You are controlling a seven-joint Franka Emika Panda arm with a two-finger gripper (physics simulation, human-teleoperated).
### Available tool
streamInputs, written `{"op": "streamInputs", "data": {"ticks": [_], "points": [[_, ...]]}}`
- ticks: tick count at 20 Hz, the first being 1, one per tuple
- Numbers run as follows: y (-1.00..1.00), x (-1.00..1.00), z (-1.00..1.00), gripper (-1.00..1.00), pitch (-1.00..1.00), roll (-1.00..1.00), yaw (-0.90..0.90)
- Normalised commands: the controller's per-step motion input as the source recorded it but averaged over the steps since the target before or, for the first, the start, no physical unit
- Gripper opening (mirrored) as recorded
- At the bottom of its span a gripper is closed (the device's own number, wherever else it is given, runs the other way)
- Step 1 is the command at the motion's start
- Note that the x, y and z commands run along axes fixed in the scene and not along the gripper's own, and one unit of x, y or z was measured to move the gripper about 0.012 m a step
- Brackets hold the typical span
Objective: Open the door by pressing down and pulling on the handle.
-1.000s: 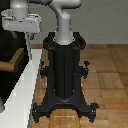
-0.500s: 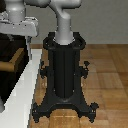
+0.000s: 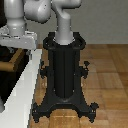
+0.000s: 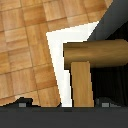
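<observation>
Since the frame a second earlier, the wrist block of the arm had come down clearly at the exterior view's left, and the pedestal had not moved at all.

In the exterior view there was one arm (image 3: 35, 12), grey-white, curving from the top of one black pedestal (image 3: 64, 67) over to the exterior view's left. Its wrist end (image 3: 17, 39) hung above the white frame (image 3: 25, 90), which ran as a pale slanted band down the exterior view's left. A dark strip beyond the frame was probably the door (image 3: 6, 80), though that edge of the picture was too cramped to be sure. A small wood-coloured piece (image 3: 15, 61) showed just under the wrist end.

The wrist view showed one handle (image 4: 82, 82): a tan lever bar joined to a rounded wooden hub (image 4: 97, 51) that lay across it. The handle sat in front of the black door (image 4: 112, 80), beside the white frame (image 4: 57, 55), with the wooden floor (image 4: 25, 45) beyond. Two dark fingertips (image 4: 22, 102) poked up at the near edge of that view, one on each side of the lever, apart from each other and not touching it. The gripper (image 4: 64, 103) was thus spread wide around the bar, gripping nothing.
</observation>
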Motion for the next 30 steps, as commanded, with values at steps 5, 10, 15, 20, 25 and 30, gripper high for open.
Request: {"op": "streamInputs", "data": {"ticks": [5,10,15,20,25,30], "points": [[-0.60,0.00,-0.60,1.00,0.00,0.00,0.00],[0.00,0.00,0.00,1.00,0.00,0.00,0.00],[0.00,0.00,0.00,-1.00,0.00,0.00,0.00],[0.00,0.00,0.00,-1.00,0.00,0.00,0.00],[0.00,0.00,-0.40,-1.00,-0.06,0.00,0.00],[0.00,0.00,-0.80,-1.00,-0.12,0.00,0.00]]}}
